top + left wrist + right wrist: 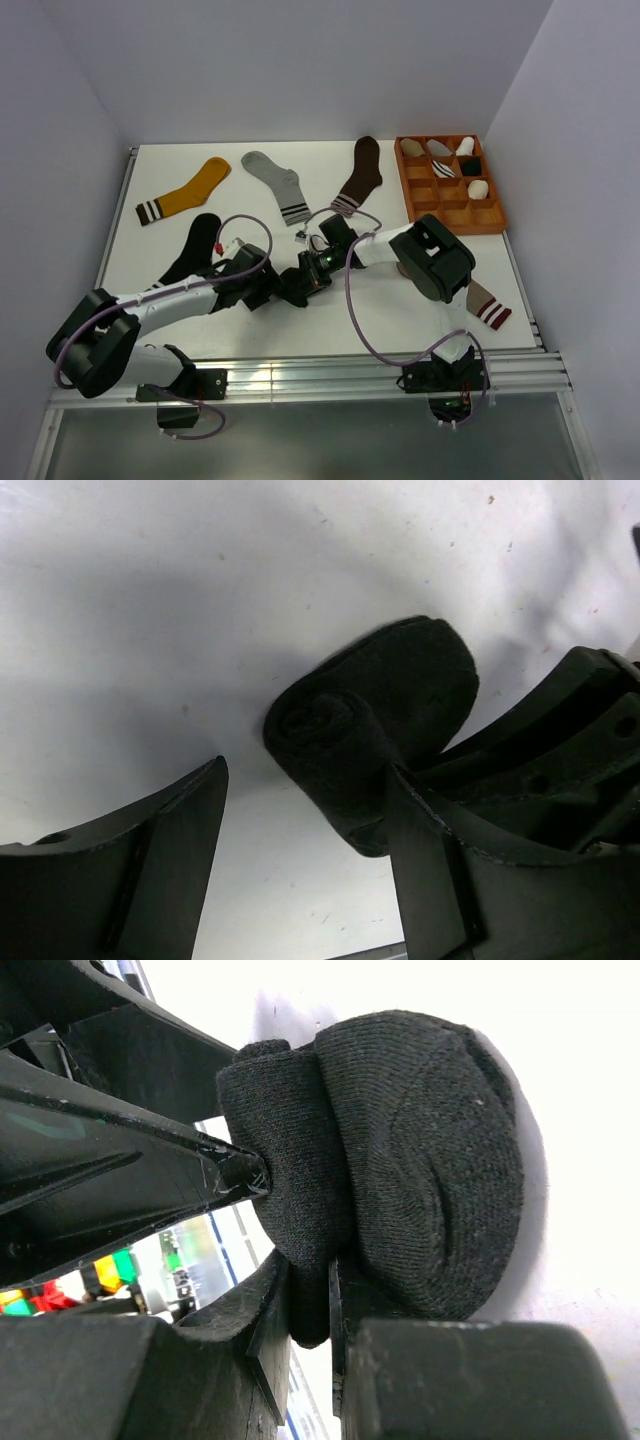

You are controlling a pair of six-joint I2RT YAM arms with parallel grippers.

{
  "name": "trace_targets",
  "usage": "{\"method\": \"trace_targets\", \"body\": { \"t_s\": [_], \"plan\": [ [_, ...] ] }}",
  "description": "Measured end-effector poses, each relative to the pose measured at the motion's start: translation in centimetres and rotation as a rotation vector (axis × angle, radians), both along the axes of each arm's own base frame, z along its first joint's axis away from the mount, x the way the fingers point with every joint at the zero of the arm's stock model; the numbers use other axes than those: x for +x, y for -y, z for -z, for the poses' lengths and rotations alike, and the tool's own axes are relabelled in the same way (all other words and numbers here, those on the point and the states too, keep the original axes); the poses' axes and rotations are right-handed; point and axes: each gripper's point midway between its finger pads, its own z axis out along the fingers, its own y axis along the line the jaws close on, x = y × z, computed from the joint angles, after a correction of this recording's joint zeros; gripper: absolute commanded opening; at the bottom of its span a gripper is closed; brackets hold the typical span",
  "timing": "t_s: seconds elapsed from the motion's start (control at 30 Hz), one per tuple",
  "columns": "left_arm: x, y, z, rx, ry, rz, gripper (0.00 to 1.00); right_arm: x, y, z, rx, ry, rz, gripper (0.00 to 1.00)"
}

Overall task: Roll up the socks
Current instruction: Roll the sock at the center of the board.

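The right gripper (310,1295) is clenched narrow on a fold of the charcoal sock (420,1160). The left gripper (305,815) stands wide and released, with one finger (450,880) against the roll and the other clear of it. Both meet at the centre of the top view. There the striped black sock (190,258) lies partly under the left arm, and the taupe sock (490,305) lies lower right. The orange tray (495,222) sits upper right. The roll's coiled end faces upper left in the left wrist view and its length runs toward lower right. From above it is probably too hidden to judge.
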Motion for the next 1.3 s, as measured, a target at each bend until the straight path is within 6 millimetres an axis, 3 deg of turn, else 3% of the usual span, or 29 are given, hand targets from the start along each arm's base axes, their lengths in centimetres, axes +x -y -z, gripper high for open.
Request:
{"method": "trace_targets", "body": {
  "t_s": [0.17, 0.37, 0.47, 0.53, 0.7, 0.8, 1.03, 1.2, 1.3],
  "plan": [
    [0.7, 0.7, 0.1, -0.013, 0.005, 0.001, 0.58, 0.0, 0.1, 0.1, 0.003, -0.031, 0.006, 0.00],
    [1.0, 1.4, 0.6, -0.016, -0.010, 0.007, 0.32, 0.0, 0.0, 0.1, 0.000, -0.046, 0.014, 0.04],
    [1.2, 1.6, 0.6, -0.017, -0.011, 0.012, 0.22, 0.1, 0.1, 0.0, -0.004, -0.039, 0.019, 0.10],
    [1.3, 1.8, 0.6, -0.018, -0.013, 0.014, 0.19, 0.3, 0.2, 0.0, -0.016, -0.021, 0.032, 0.19],
    [1.5, 2.3, 0.6, -0.016, -0.027, 0.032, 0.16, 0.5, 0.8, -0.4, -0.056, 0.065, 0.070, 0.43],
    [1.5, 2.6, 0.6, -0.013, -0.032, 0.044, 0.16, 0.9, 1.8, -1.0, -0.101, 0.165, 0.109, 0.52],
    [1.6, 2.7, 0.6, 0.005, -0.037, 0.063, 0.15, 1.6, 3.9, -3.2, -0.236, 0.483, 0.198, 0.54],
    [1.7, 2.9, 0.6, 0.015, -0.038, 0.078, 0.15, 0.6, 2.7, -6.0, -0.266, 0.754, 0.204, 0.51],
    [1.7, 3.0, 0.6, 0.020, -0.039, 0.084, 0.14, -0.3, 1.7, -6.7, -0.266, 0.850, 0.180, 0.50]
  ]
}}
